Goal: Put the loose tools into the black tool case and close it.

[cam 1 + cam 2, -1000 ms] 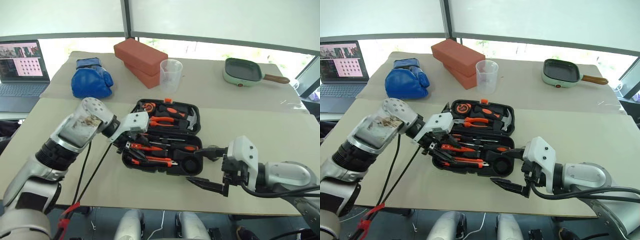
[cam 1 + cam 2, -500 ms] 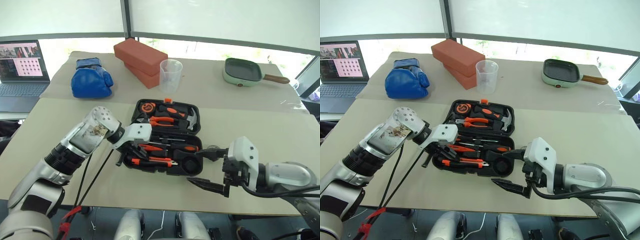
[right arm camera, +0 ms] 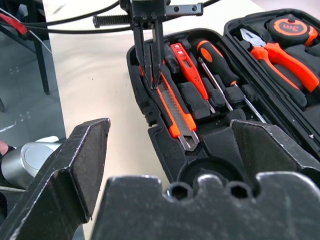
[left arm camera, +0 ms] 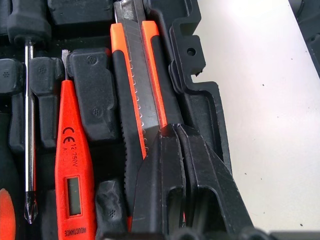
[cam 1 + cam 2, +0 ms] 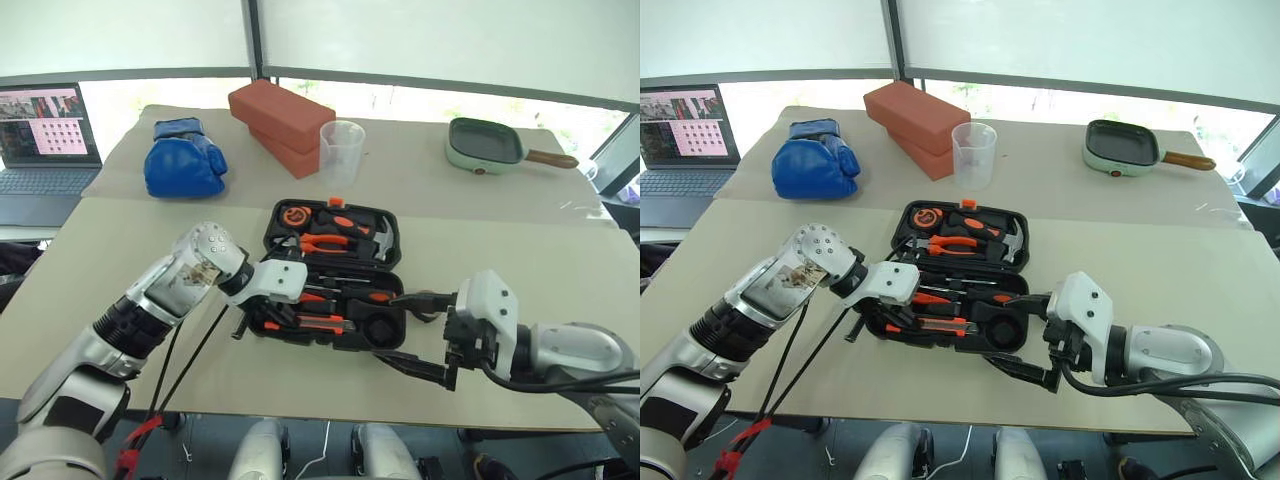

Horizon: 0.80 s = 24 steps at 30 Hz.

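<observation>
My left claw (image 4: 176, 131) is pinched shut, its two black fingers pressed together and resting on the end of the orange-and-black utility knife (image 4: 142, 85), which lies in its moulded slot along the near edge of the case; whether the tips actually grip the knife or only touch it I cannot tell. My right claw (image 5: 410, 333) stands wide, one finger low by the front right corner of the case and the other raised beside the case's right side, holding nothing.

The black moulded plastic tool case (image 5: 283, 329) lies open and flat in the middle of the beige bench (image 5: 110, 270), lid half away from me. In the near half, beside the knife, sit a small orange tester screwdriver with a little display (image 4: 74, 165) and a slim screwdriver with an orange-and-black handle (image 3: 216, 67). The lid half holds orange-handled pliers (image 5: 322, 240), a steel-headed hammer (image 5: 384, 243) and an orange-faced tape measure (image 5: 295, 214).

Beyond the case stand a clear plastic measuring cup (image 5: 341, 148) and two stacked red bricks (image 5: 278, 116). To their left lies a blue boxing glove (image 5: 183, 162), with an open laptop (image 5: 38, 140) further left. A pale green square pan with a wooden handle (image 5: 485, 143) rests at the far right.
</observation>
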Tool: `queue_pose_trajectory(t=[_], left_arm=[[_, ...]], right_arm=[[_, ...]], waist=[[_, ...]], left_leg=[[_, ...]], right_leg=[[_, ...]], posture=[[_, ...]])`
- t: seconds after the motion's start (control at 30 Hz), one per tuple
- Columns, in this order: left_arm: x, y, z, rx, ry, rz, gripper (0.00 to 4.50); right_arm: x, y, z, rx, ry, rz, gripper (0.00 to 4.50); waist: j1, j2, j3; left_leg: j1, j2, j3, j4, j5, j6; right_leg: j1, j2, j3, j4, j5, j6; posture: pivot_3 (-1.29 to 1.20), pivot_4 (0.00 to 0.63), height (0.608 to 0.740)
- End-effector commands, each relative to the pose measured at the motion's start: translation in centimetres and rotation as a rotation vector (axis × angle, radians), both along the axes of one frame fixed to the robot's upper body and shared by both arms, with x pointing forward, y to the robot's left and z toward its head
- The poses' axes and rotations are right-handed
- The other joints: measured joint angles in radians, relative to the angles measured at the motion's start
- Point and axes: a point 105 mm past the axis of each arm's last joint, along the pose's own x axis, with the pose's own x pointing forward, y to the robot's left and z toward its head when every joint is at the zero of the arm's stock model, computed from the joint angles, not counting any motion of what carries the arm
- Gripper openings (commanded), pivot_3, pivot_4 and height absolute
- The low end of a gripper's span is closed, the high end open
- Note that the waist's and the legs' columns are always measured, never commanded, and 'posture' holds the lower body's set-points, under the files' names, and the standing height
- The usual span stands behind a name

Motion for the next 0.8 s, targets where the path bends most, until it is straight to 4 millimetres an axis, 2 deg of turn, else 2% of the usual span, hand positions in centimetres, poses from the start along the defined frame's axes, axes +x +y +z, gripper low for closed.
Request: queue_pose_trajectory(t=[0.03, 0.13, 0.2, 0.23, 0.3, 0.47, 0.57, 0.7, 0.8], left_arm=[[0.8, 0.6, 0.4, -0.032, 0.007, 0.088, 0.12], [1.1, 0.5, 3.3, -0.171, -0.006, 0.119, 0.12], [1.2, 1.2, 6.0, -0.289, 0.012, 0.177, 0.64], [1.1, 1.7, 6.9, -0.328, 0.021, 0.204, 0.75], [1.0, 2.5, 7.9, -0.382, 0.007, 0.230, 1.57], [0.0, 3.5, 10.7, -0.590, -0.073, 0.256, 3.24], [-0.9, 3.8, 11.3, -0.637, -0.092, 0.252, 4.43], [-1.8, 3.4, 11.3, -0.642, -0.073, 0.253, 4.48], [-1.4, 2.6, 11.8, -0.664, -0.093, 0.263, 4.48]], right_arm=[[0.2, -0.5, 0.7, -0.011, -0.041, -0.014, 4.50], [0.5, -2.2, 0.4, -0.051, -0.047, -0.080, 4.50], [0.6, -4.9, 0.5, -0.043, -0.016, -0.193, 4.50], [0.5, -6.2, 0.5, -0.044, -0.004, -0.245, 4.50], [-0.1, -8.4, 0.2, -0.054, 0.028, -0.326, 4.50], [-2.6, -13.8, -1.0, -0.096, 0.132, -0.467, 4.50], [-3.2, -15.8, -1.1, -0.137, 0.158, -0.494, 4.50], [-2.4, -16.6, -1.1, -0.194, 0.145, -0.452, 4.50], [-0.4, -15.6, -1.2, -0.218, 0.110, -0.370, 4.50]], waist=[[0.000, 0.000, 0.000], [-0.002, 0.000, 0.000], [-0.002, -0.001, 0.001], [-0.002, -0.001, 0.001], [-0.003, -0.001, 0.001], [-0.003, 0.000, 0.000], [-0.003, 0.000, 0.000], [-0.009, 0.000, 0.000], [-0.013, -0.001, 0.001]], left_leg=[[0.000, 0.000, 0.000, 0.000, 0.000, 0.000], [-0.002, 0.000, 0.000, 0.000, 0.000, 0.000], [-0.003, 0.000, 0.000, 0.001, 0.000, 0.000], [-0.004, 0.000, -0.001, 0.000, 0.000, 0.000], [-0.005, 0.000, -0.001, 0.001, 0.000, 0.000], [-0.003, 0.000, -0.001, 0.000, 0.000, 0.001], [-0.002, 0.001, -0.001, 0.001, 0.000, 0.001], [0.000, 0.001, 0.000, 0.000, 0.000, 0.000], [0.001, 0.001, 0.000, 0.000, 0.000, 0.000]], right_leg=[[0.000, 0.000, 0.000, 0.000, 0.000, 0.000], [-0.002, 0.000, 0.000, 0.001, 0.000, 0.000], [-0.003, 0.000, 0.000, 0.001, 0.000, 0.000], [-0.004, 0.000, 0.000, 0.001, 0.000, 0.000], [-0.004, 0.000, -0.001, 0.000, 0.000, 0.001], [-0.002, 0.000, 0.000, 0.000, 0.000, 0.001], [-0.001, 0.000, 0.000, -0.001, 0.000, 0.001], [0.000, 0.000, 0.002, 0.000, 0.000, 0.001], [0.000, 0.001, 0.002, 0.000, 0.000, 0.001]], posture=[[0.00, 0.150, 0.738], [0.00, 0.150, 0.738], [0.00, 0.150, 0.738], [0.00, 0.150, 0.738], [0.00, 0.150, 0.738], [0.00, 0.150, 0.738], [0.00, 0.150, 0.738], [0.00, 0.150, 0.738], [0.00, 0.150, 0.738]])
